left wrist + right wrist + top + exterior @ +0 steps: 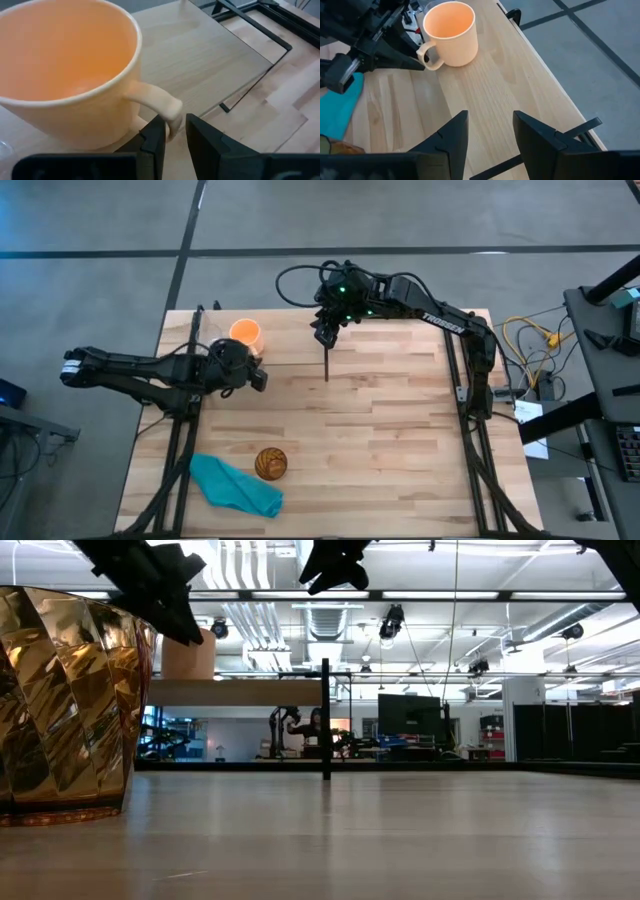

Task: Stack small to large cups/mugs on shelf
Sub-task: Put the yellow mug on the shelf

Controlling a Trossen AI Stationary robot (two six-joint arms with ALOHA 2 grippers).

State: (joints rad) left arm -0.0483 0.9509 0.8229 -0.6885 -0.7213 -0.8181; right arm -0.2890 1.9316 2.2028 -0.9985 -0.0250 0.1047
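Observation:
The orange mug (245, 332) stands upright on the raised wooden shelf (400, 342), near its left end; it also shows in the low view (188, 655) and the right wrist view (451, 32). My left gripper (175, 132) is at the mug's handle, fingers close together. My right gripper (490, 135) hovers open over the shelf by the black divider (327, 365), touching nothing. The amber patterned tumbler (271, 463) stands on the table near the front edge, large in the low view (65, 705). I cannot make out the clear cup for certain. My left gripper has the outer bend of the orange mug's handle (171, 111) between its two fingers, pinched at their free ends. The fingers come slanting down from the table's left side. The mug stays upright with its base on the shelf.
A teal cloth (235, 485) lies crumpled beside the tumbler at the table's near left. Black frame posts (470, 380) run along both table sides. The table right of the divider and the table's middle (380, 440) are bare wood.

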